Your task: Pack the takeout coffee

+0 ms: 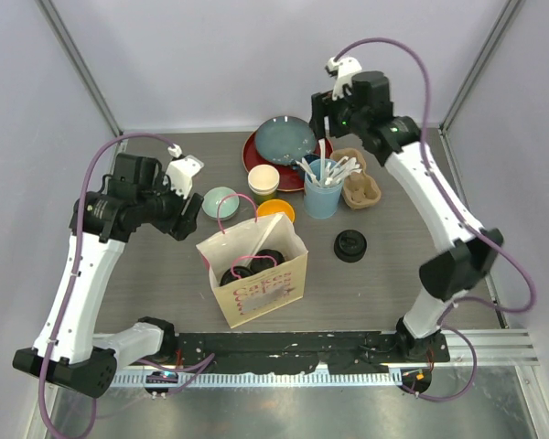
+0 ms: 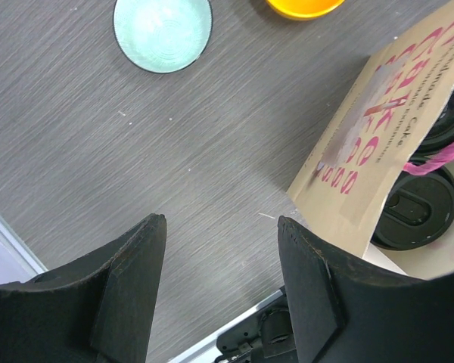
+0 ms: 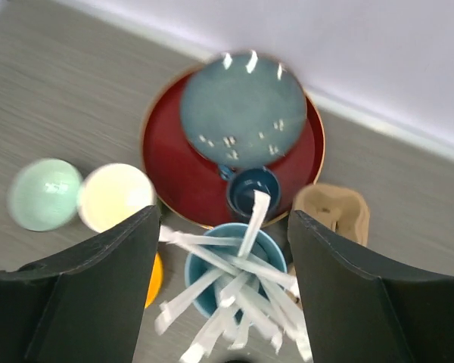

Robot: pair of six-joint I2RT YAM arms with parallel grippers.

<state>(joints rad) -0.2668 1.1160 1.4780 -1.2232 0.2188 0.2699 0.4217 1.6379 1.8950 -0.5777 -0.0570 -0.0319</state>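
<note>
Grey desk (image 1: 165, 283): wood-grain top, with a black rail along the bottom edge of the top view.
Walls (image 1: 256, 55): pale lilac, closing in the back and both sides.
Paper bag (image 1: 256, 285): beige with pink lettering, upright at centre, mouth open.
Takeout coffee cups (image 2: 412, 215): two black lids show inside the bag.
Left claw (image 2: 221, 219): spread and empty over bare desk; the cups lie just to its right.
Right claw (image 3: 223, 219): spread and empty above the light-blue utensil cup (image 1: 322, 197), upper right, well apart from the bag.
</note>
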